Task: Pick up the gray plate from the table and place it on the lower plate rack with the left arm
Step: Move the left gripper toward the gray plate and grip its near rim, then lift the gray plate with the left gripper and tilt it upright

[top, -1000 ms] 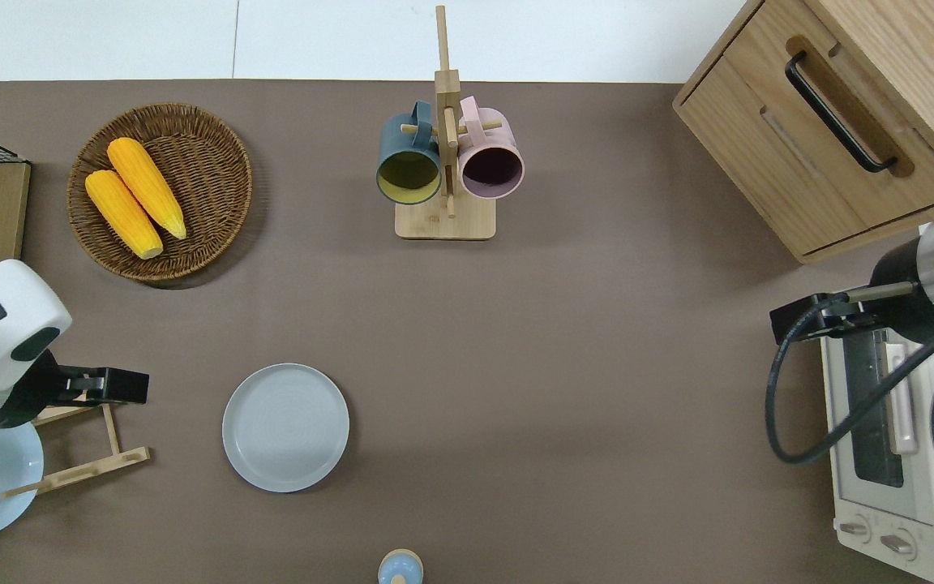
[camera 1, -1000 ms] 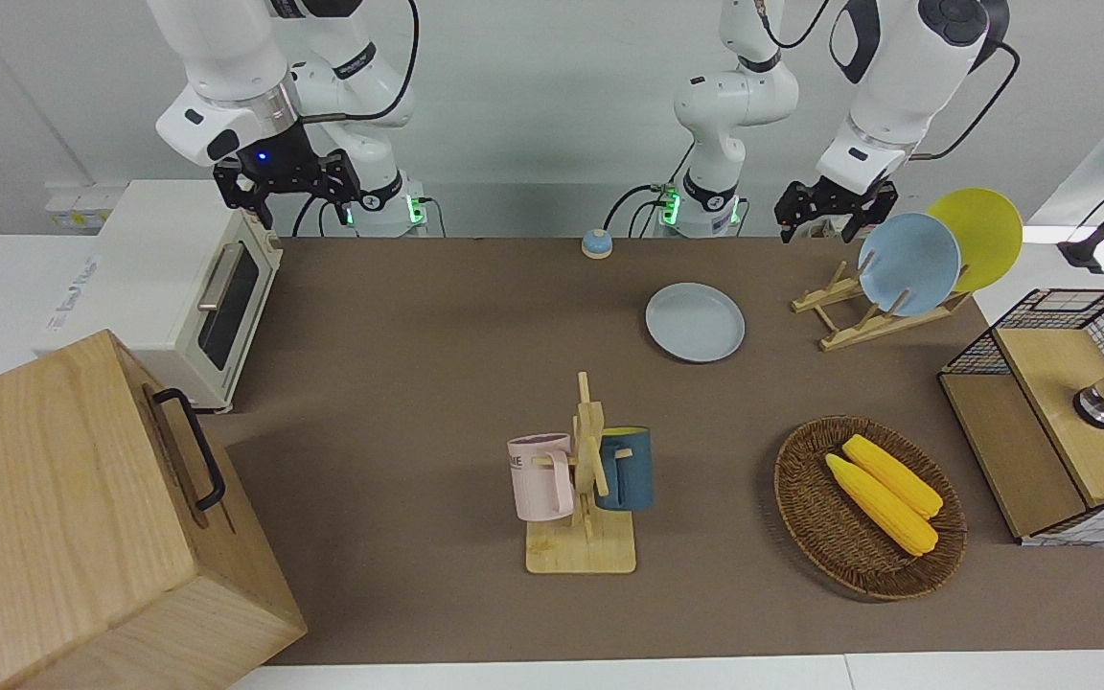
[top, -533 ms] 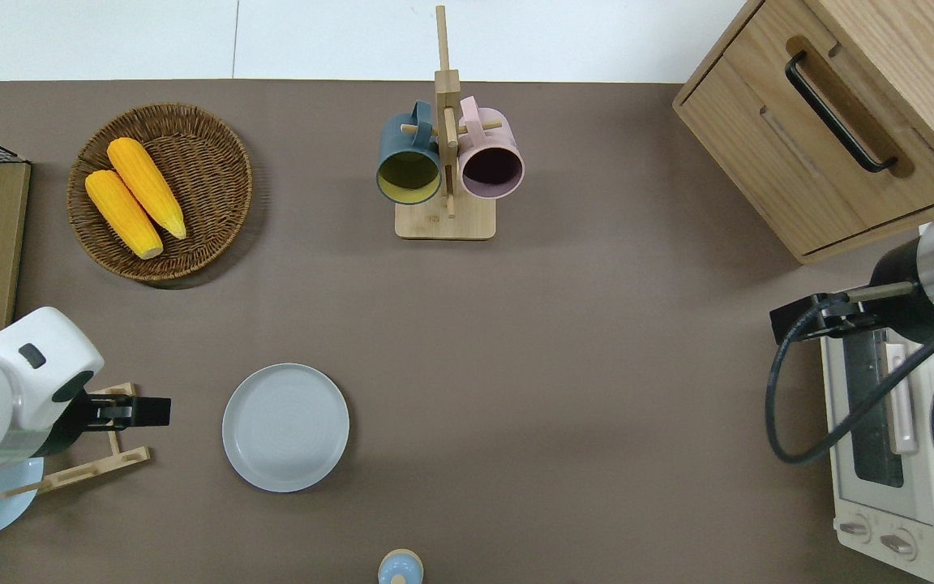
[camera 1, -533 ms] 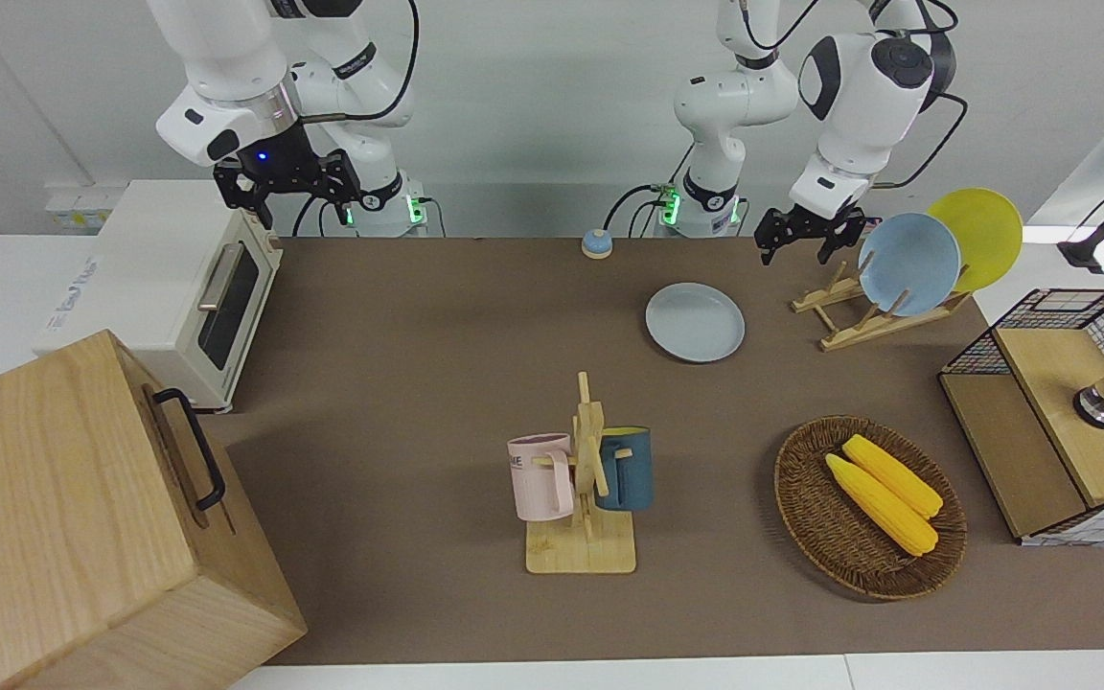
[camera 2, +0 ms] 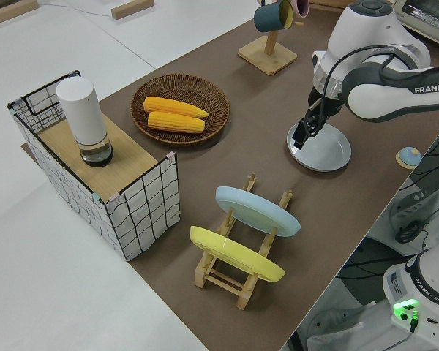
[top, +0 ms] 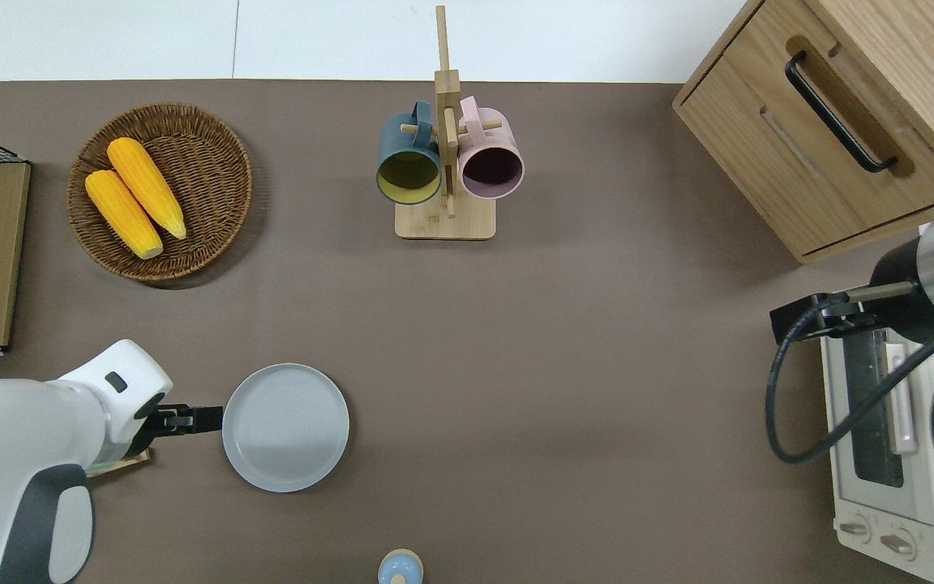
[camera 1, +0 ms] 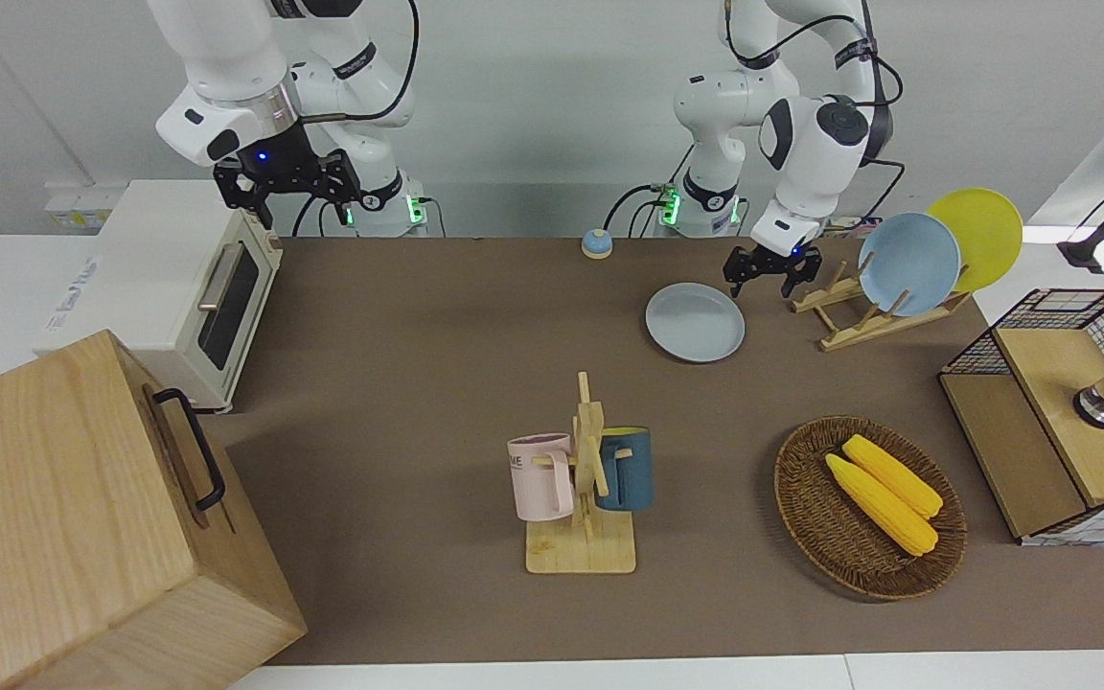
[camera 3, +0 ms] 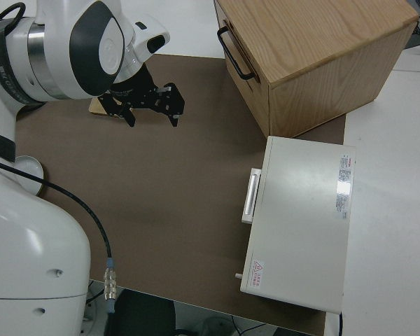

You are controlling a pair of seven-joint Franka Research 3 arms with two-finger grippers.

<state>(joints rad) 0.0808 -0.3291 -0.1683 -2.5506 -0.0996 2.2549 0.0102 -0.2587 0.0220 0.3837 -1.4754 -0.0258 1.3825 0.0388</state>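
Round pale gray plate [top: 285, 427] flat at lower left on brown tabletop [top: 564, 389]: likely rigid, slippery, rim-grasp only; left gripper [top: 206, 418] unclenched at its rim, nothing held.

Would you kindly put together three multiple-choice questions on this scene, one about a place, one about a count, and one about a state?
1. Where is the left gripper?
A. at the gray plate's edge
B. over the basket
C. beside the mugs

2. How many plates stand in the lower plate rack?
A. none
B. two
C. four

3. How does the gray plate lie?
A. flat on the table
B. slotted in the rack
C. lifted

Answers: 1 A, the overhead view shows it at the rim. 2 B, one blue, one yellow. 3 A, it rests on the tabletop.
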